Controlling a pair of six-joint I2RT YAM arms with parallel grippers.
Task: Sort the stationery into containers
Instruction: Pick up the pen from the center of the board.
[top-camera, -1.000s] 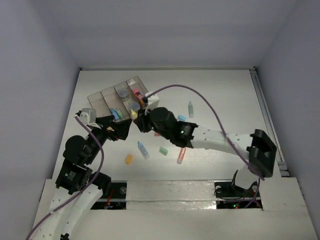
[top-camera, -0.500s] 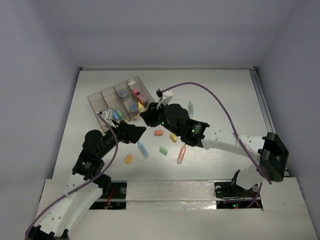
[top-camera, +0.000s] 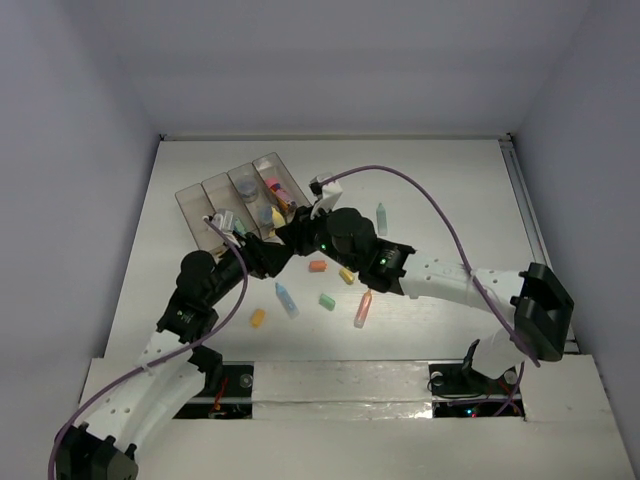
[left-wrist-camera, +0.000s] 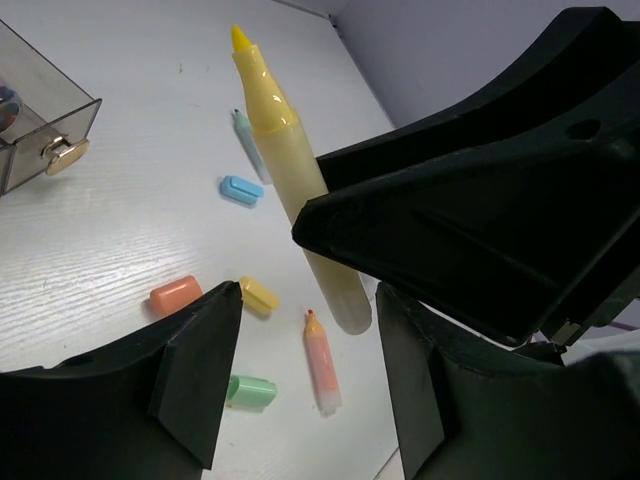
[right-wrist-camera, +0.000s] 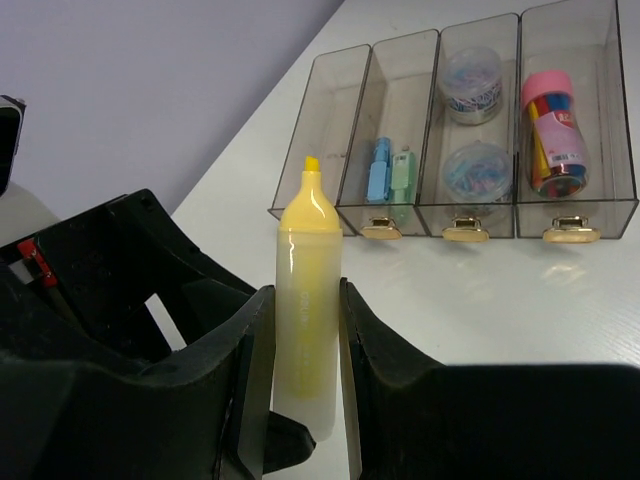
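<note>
My right gripper (right-wrist-camera: 305, 300) is shut on a yellow highlighter (right-wrist-camera: 308, 250), uncapped and held upright above the table just in front of the smoky four-compartment tray (right-wrist-camera: 330, 60). My left gripper (left-wrist-camera: 308, 300) has come up against it, its jaws open on either side of the highlighter's (left-wrist-camera: 290, 170) blunt lower end, with gaps on both sides. In the top view both grippers meet near the tray's (top-camera: 190, 195) front edge. The tray holds two round pots (right-wrist-camera: 471, 70), a pink-capped piece (right-wrist-camera: 553, 130) and blue and green pieces (right-wrist-camera: 390, 170).
Loose pieces lie on the table near the grippers: an orange cap (top-camera: 318, 266), a yellow cap (top-camera: 346, 275), a green cap (top-camera: 327, 301), an orange-pink marker (top-camera: 362, 310), a blue marker (top-camera: 287, 299), an orange piece (top-camera: 257, 318) and a green marker (top-camera: 381, 217).
My left gripper swung right from the tray's front to the right gripper, and its jaws narrowed around the highlighter's end. My right gripper backed a little away from the tray with the highlighter.
</note>
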